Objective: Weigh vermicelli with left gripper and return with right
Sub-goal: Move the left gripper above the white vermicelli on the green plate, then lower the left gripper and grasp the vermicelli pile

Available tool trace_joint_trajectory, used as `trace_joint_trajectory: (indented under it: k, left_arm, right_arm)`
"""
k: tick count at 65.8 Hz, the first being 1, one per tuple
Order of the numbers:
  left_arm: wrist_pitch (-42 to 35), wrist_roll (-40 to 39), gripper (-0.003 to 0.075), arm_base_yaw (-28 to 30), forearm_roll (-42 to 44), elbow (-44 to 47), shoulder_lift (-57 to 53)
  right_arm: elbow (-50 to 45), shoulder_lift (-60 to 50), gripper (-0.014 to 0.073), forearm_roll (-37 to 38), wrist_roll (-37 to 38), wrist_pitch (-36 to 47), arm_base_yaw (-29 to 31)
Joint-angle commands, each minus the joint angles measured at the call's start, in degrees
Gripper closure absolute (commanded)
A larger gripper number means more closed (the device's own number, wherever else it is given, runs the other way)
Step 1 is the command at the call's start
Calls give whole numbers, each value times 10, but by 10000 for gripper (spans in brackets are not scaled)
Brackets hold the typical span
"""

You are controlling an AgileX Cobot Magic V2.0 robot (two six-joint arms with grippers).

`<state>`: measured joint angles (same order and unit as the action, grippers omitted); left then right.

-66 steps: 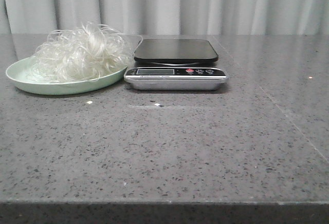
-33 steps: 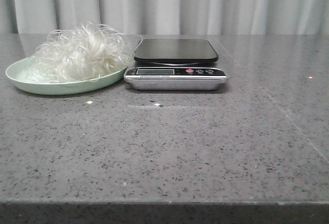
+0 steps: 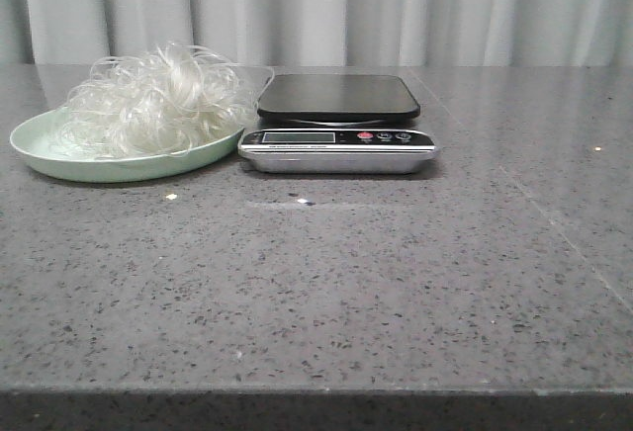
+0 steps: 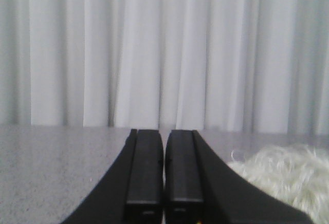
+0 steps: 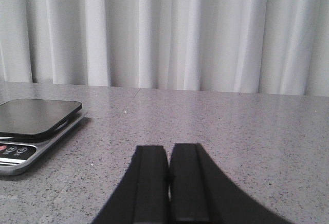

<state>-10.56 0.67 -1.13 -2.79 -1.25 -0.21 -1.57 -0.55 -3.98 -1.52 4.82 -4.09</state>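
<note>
I'm seeing the grey speckled table [image 3: 326, 293] carrying a green plate [image 3: 59, 159] at ten o'clock, the scale [image 3: 338, 136] touching it at twelve

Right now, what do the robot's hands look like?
Each hand is a black claw. The left gripper has two long, flat, matte black fingers with squared tips, flaring wider toward the base. The right gripper looks much the same. No cables, stickers or markings show on either one, except for a small bit of red and yellow at the base of the left one.

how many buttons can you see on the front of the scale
3, in a row on the scale front panel, right of the display: a red button, then two dark ones further right. None seem hidden.
</note>
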Motion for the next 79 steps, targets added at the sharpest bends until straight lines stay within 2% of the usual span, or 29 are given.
trace_joint_trajectory:
  k: [1, 15, 21, 42, 48, 59, 64, 67, 79]
  left_arm:
    - [-32, -7, 594, 0, -9, -68, -1]
    - [158, -7, 594, 0, 15, -268, 124]
    - [223, -7, 594, 0, 15, -316, 182]
    - [227, -7, 583, -3, -36, -337, 279]
    - [239, -7, 519, -24, -34, -357, 302]
    - [293, -1, 248, -94, -26, -418, 367]
    - [305, -1, 171, -118, -26, -444, 405]
    - [315, -1, 148, -133, -26, -466, 439]
    - [375, -1, 153, -173, -62, -556, 570]
  right_arm:
    - [5, -10, 426, 5, 0, 47, 2]
    - [5, -10, 426, 5, 0, 47, 2]
    - [5, -10, 426, 5, 0, 47, 2]
    - [5, -10, 426, 5, 0, 47, 2]
    - [5, -10, 426, 5, 0, 47, 2]
    - [5, -10, 426, 5, 0, 47, 2]
    - [5, -10, 426, 5, 0, 47, 2]
    - [5, -10, 426, 5, 0, 47, 2]
    - [5, -10, 426, 5, 0, 47, 2]
